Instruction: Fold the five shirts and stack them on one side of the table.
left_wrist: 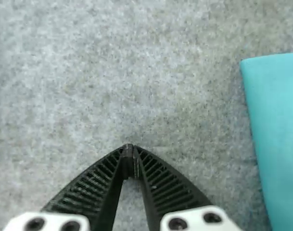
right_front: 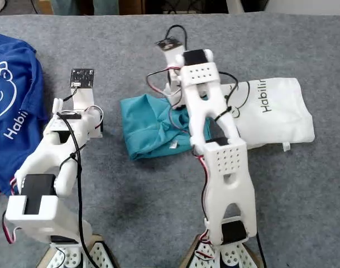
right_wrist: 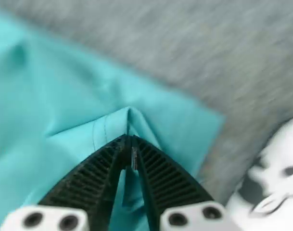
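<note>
Above, the teal shirt (right_front: 150, 128) lies crumpled on the counter (right_front: 158, 44), between a blue shirt (right_front: 13, 106) and a white shirt (right_front: 276, 111). Left wrist: the left end effector (left_wrist: 129, 155) is pressed together over bare counter. Right wrist: the right end effector (right_wrist: 130, 147) is clamped on a fold of the teal shirt.

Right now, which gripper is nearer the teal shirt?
Right. The right gripper is on the teal shirt, shut on a raised fold of it. The left gripper is shut over the bare grey table, beside the shirt's edge and not touching it.
</note>
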`<action>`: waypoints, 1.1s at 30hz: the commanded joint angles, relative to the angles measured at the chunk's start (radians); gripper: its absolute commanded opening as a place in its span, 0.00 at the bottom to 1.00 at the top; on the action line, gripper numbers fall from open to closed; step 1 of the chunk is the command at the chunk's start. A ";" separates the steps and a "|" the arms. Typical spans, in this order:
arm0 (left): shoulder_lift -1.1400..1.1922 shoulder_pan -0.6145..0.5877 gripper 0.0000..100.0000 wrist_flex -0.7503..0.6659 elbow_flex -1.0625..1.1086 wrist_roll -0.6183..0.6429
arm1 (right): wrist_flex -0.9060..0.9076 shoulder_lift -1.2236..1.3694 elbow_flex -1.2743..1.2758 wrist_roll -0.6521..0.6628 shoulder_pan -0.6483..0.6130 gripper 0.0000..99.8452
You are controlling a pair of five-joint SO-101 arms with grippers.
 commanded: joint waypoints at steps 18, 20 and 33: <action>-0.006 -0.012 0.03 0.008 -0.048 0.009 | 0.143 0.139 -0.644 -0.002 0.043 0.02; -0.006 -0.012 0.03 0.009 -0.048 0.009 | 0.199 0.140 -0.653 -0.003 -0.028 0.02; -0.006 -0.035 0.03 0.014 -0.053 0.015 | 0.175 0.140 -0.390 -0.002 -0.199 0.02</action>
